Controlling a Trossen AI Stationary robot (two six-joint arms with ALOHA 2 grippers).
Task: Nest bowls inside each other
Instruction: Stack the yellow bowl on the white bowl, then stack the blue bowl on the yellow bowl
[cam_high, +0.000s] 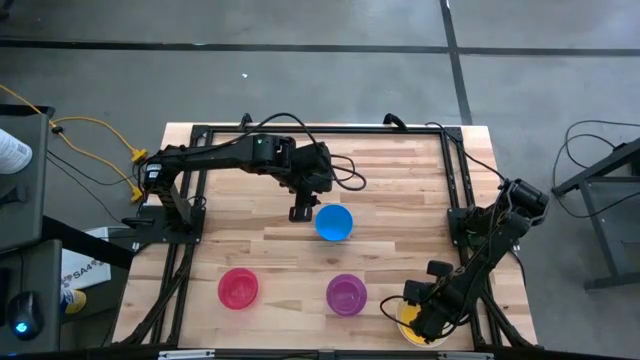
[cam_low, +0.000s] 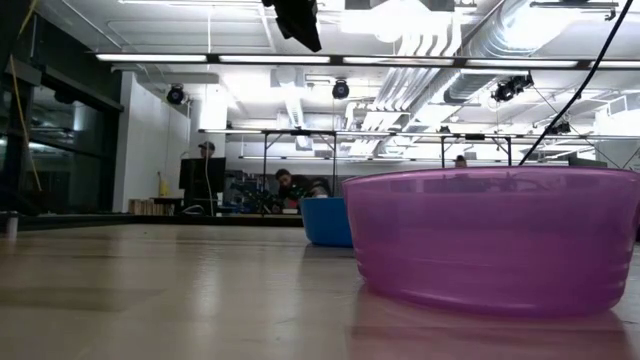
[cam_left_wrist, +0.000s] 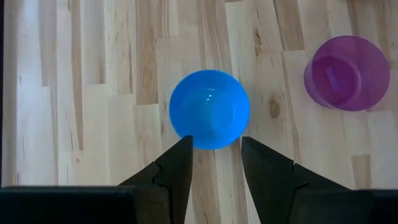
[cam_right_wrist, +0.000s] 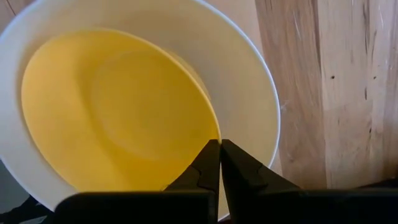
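A blue bowl (cam_high: 334, 222) stands upright on its base mid-table. My left gripper (cam_high: 304, 211) hangs well above the table beside it, open, and in the left wrist view its fingertips (cam_left_wrist: 214, 142) frame the blue bowl's (cam_left_wrist: 209, 109) near rim without touching. A pinkish-red bowl (cam_high: 238, 288) and a purple bowl (cam_high: 346, 294) stand near the front edge. At the front right, a yellow bowl (cam_right_wrist: 118, 106) sits nested inside the white bowl (cam_right_wrist: 249, 81). My right gripper (cam_right_wrist: 219, 146) points down over them, shut. My right gripper's shut fingertips (cam_right_wrist: 211, 152) stand from above at the yellow bowl's rim (cam_right_wrist: 208, 121), on the side next to the white bowl's wall. I cannot tell whether they touch it.
Black frame rails (cam_high: 455, 180) run along the table's left, right and far sides. Bare wood lies between the bowls. In the low view the purple bowl (cam_low: 490, 240) fills the near right, with the blue bowl (cam_low: 325, 220) behind it. People show far off in the room.
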